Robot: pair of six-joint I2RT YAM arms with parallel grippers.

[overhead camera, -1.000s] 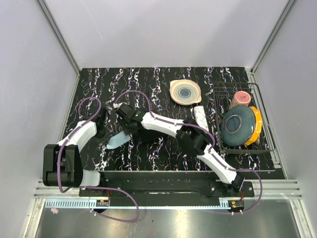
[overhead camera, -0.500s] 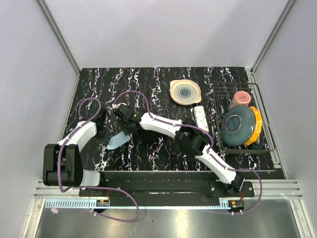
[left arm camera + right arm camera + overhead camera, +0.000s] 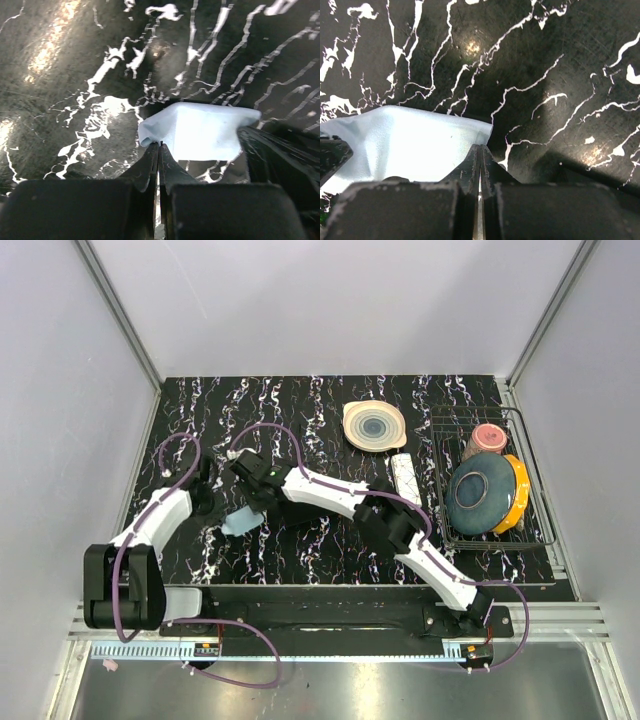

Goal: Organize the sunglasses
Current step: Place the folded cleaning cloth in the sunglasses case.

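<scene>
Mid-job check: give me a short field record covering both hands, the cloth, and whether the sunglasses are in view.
left hand: shut, appears to pinch a corner of the pale blue cloth
right hand: shut, appears to pinch the cloth's other side
pale blue cloth: rumpled, on the table between the two hands
sunglasses: not visible in any view
white box: beside the dish rack, untouched

Blue cloth (image 3: 238,522) left-ctr; plate (image 3: 374,425), white box (image 3: 404,474), rack (image 3: 540,527) w/ dishes (image 3: 480,495) right.
</scene>
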